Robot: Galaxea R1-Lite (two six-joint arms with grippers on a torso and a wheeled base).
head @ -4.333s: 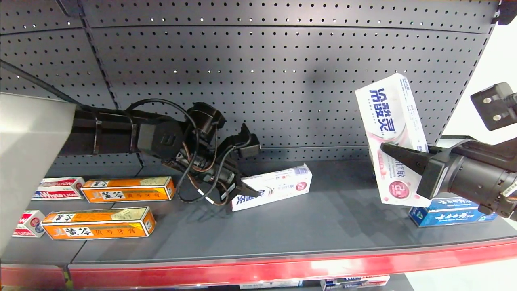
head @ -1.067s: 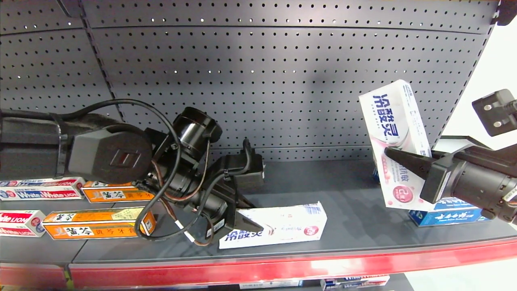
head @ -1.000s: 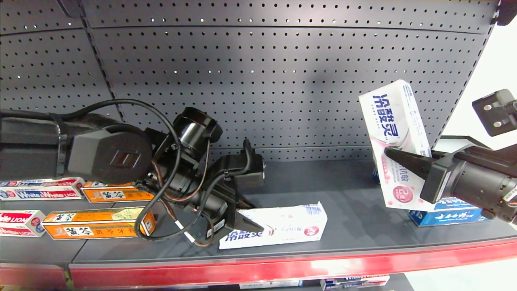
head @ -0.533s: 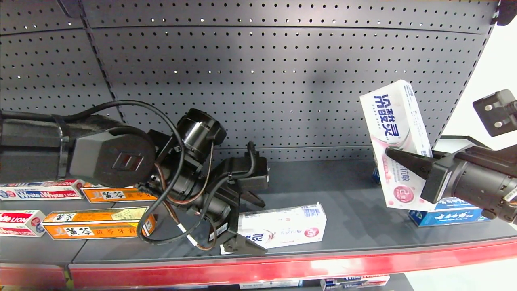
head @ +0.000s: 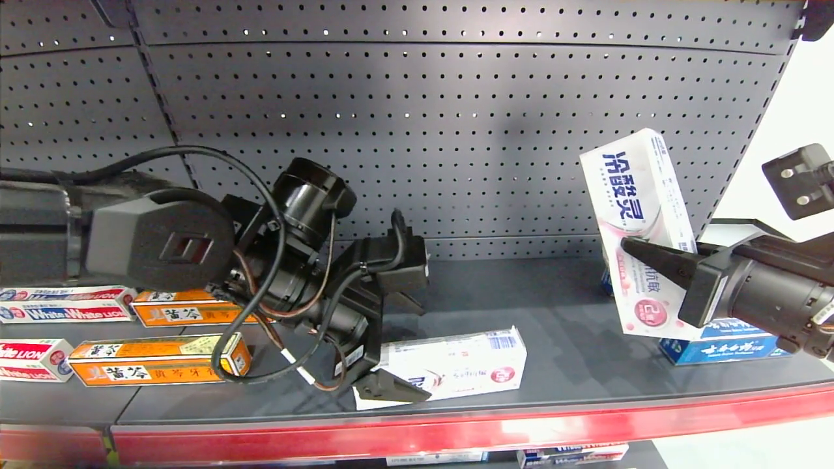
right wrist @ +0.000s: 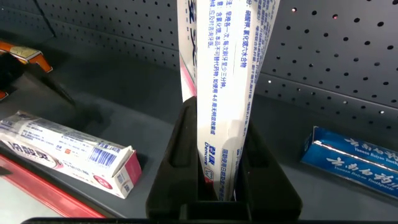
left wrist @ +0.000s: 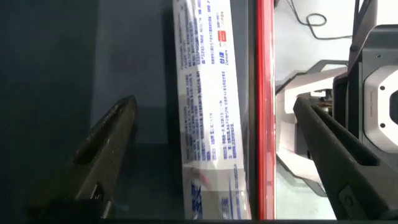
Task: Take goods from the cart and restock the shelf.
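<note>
White cardboard on grey steel: the toothpaste box (head: 466,361) lies flat on the grey shelf deck (head: 560,319), its long side running along the red front lip (head: 456,430), just behind it. My left gripper (head: 409,348) sits at the box's left end with its fingers spread wide, one behind the box and one out toward the lip. In the left wrist view I see a gap on both sides of the box, so neither finger touches it.

My right gripper (right wrist: 217,149) is clamped on a white-and-pink box (head: 642,228), held upright in the air at the shelf's right end, in front of the pegboard (head: 456,130) and above a blue box (head: 723,345). Beneath the left arm lie orange boxes (head: 156,359) and red-and-white boxes (head: 62,304), partly hidden by it.
</note>
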